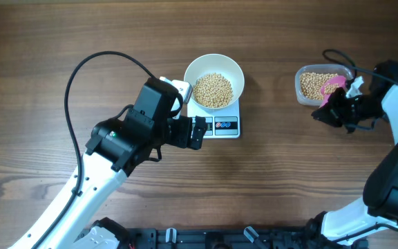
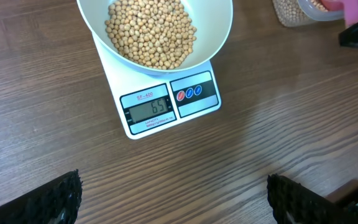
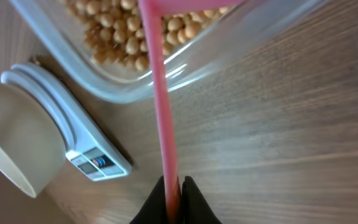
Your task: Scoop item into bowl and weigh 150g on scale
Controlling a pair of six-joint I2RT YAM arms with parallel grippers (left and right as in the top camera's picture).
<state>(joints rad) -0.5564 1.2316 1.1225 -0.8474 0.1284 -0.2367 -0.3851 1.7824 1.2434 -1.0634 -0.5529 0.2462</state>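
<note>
The white bowl [image 1: 189, 72] stands on the white scale [image 1: 221, 126], about half full of beige beans [image 1: 213, 90]. In the left wrist view the bowl [image 2: 220, 36], its beans [image 2: 151, 31] and the scale [image 2: 166, 107] show clearly, and the display reads 65. My left gripper [image 1: 199, 133] hovers open just in front of the scale, its fingers [image 2: 55, 200] wide apart over bare wood. My right gripper [image 1: 323, 112] is shut on the handle of a pink scoop [image 3: 163, 124], whose head [image 1: 334, 84] lies in a clear tub [image 1: 301, 88] of more beans [image 1: 314, 84].
The clear tub [image 3: 166, 87] sits at the right of the table, about a bowl's width from the scale [image 3: 86, 149]. A black cable [image 1: 106, 57] loops over the left arm. The right arm's base stands at the lower right.
</note>
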